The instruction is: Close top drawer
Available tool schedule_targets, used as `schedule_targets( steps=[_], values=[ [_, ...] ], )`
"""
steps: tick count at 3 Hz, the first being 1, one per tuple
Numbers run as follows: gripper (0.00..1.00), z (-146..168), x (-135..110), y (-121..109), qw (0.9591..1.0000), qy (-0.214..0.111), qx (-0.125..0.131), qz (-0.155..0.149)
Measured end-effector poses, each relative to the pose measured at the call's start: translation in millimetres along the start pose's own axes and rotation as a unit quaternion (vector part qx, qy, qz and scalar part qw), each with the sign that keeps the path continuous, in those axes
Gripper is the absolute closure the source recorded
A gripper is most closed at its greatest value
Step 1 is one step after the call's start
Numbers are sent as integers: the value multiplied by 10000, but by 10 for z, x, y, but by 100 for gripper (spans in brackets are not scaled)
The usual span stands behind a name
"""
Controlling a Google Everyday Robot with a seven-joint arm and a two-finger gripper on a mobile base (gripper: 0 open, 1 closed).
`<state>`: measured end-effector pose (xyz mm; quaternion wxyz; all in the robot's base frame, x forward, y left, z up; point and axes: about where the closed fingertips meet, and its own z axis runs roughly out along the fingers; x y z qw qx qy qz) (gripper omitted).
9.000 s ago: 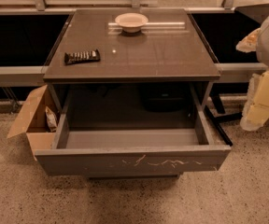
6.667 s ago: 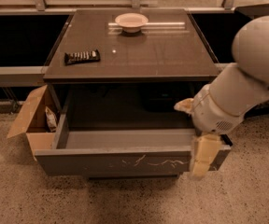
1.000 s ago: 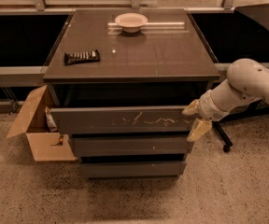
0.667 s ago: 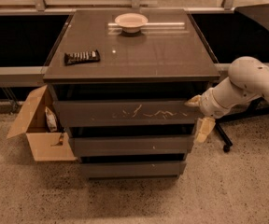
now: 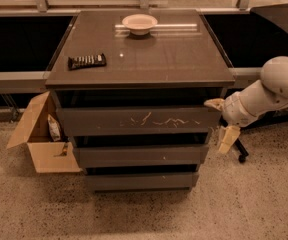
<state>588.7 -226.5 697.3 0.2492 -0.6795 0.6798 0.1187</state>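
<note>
The top drawer (image 5: 139, 120) is a wide dark-grey front with pale squiggly scratches, sitting nearly flush under the cabinet top (image 5: 141, 51), slightly proud of the two plain drawers below. My gripper (image 5: 222, 120) is at the drawer's right end, by its front corner. One pale finger (image 5: 215, 104) points left at the drawer's upper right corner and the other (image 5: 228, 139) hangs down beside the cabinet. The white arm (image 5: 271, 89) comes in from the right.
A pale bowl (image 5: 139, 23) stands at the back of the cabinet top and a dark flat packet (image 5: 86, 61) lies at its left. An open cardboard box (image 5: 41, 136) sits on the floor at the left. A chair base with a wheel (image 5: 241, 156) is at the right.
The drawer has gone from fully pulled out to nearly pushed in. My gripper came down from high at the right to the drawer's right end and shifted slightly right in the last second.
</note>
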Motion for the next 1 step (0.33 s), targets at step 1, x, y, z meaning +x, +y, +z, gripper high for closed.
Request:
schedule_targets(
  steps=[1],
  values=[
    [0,-373,-116,282,9994,-310,17,-127]
  ],
)
